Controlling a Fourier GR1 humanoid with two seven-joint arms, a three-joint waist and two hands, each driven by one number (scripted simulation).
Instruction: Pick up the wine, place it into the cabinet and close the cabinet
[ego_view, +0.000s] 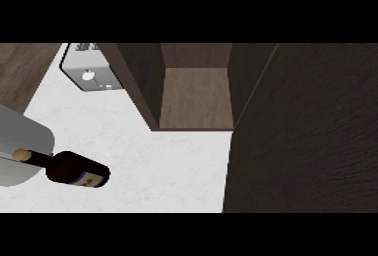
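The wine bottle (77, 171) is dark, with a blue-and-cream label and a cork (21, 155), and it stands on the white counter (170, 160) at the lower left. Its neck overlaps a grey rounded shape (18, 140) at the left edge, which looks like an object standing on the counter. Neither black hand shows anywhere. The dark wood cabinet (196, 95) stands open at the top centre, its inner floor bare. Its open door (303, 135) fills the right side as a large dark panel.
A silver and white appliance (88, 70) sits at the back left beside the cabinet's left wall (136, 80). A brown wood surface (22, 65) shows in the top left corner. White counter lies between the bottle and the cabinet's front edge.
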